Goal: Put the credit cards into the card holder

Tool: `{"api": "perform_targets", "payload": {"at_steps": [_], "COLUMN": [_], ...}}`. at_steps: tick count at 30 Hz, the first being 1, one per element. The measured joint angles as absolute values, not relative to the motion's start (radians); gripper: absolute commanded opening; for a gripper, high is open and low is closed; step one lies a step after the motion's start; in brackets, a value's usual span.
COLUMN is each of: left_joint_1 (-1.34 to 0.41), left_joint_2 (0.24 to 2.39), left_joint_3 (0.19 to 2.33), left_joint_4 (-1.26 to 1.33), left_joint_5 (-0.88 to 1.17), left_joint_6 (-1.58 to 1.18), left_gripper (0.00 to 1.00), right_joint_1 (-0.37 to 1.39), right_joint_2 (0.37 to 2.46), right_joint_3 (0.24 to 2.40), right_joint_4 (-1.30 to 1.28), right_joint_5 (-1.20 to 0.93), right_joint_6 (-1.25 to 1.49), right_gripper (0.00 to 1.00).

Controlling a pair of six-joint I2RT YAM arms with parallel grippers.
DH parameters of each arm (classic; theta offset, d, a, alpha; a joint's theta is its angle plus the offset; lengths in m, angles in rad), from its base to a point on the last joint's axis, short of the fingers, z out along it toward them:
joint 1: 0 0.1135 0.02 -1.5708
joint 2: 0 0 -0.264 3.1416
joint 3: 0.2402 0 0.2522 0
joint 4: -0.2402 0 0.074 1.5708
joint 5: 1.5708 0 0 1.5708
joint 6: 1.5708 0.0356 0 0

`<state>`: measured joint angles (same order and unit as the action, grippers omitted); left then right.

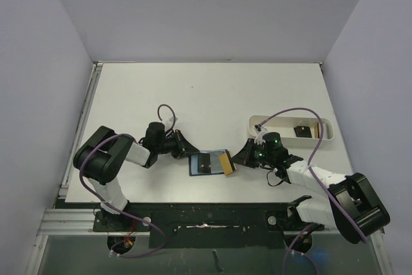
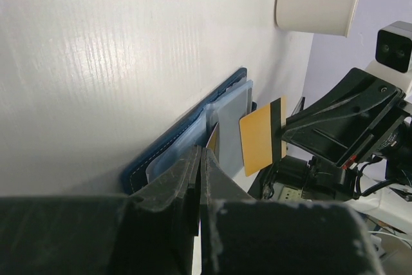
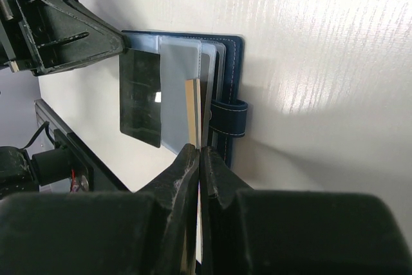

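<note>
The navy card holder (image 1: 193, 167) lies open on the table between both arms, its pale blue pockets (image 3: 183, 75) facing up. My left gripper (image 1: 193, 152) is shut on a black credit card (image 3: 140, 98), which is tilted over the pockets' left part. My right gripper (image 3: 199, 152) is shut on a tan credit card (image 2: 261, 140) with a black stripe. That card stands on edge over the pockets, from the holder's strap side (image 3: 228, 117). In the left wrist view the holder (image 2: 174, 140) lies just past my shut left gripper (image 2: 201, 152).
A long white tray (image 1: 325, 140) stands at the right, behind my right arm, holding a dark card (image 1: 301, 131) and a tan one (image 1: 316, 132). The table's near edge with its metal rail (image 1: 71, 223) runs just below the holder. Grey walls enclose the table.
</note>
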<state>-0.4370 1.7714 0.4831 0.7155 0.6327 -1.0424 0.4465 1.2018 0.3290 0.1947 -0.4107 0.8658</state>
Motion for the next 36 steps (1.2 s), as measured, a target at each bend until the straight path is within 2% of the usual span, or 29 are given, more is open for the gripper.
{"api": "perform_targets", "payload": {"at_steps": [36], "left_joint_1": [-0.536], "left_joint_2": [1.755], "left_joint_3": [0.463], "left_joint_4": [0.801], "left_joint_5": [0.412], "left_joint_6": [-1.023], "left_gripper": [0.0], "right_joint_1": [0.447], "right_joint_2": [1.126], "right_joint_3": [0.262], "right_joint_4": [0.194], "right_joint_5": [-0.375], "right_joint_6": [0.922], "right_gripper": [0.0]}}
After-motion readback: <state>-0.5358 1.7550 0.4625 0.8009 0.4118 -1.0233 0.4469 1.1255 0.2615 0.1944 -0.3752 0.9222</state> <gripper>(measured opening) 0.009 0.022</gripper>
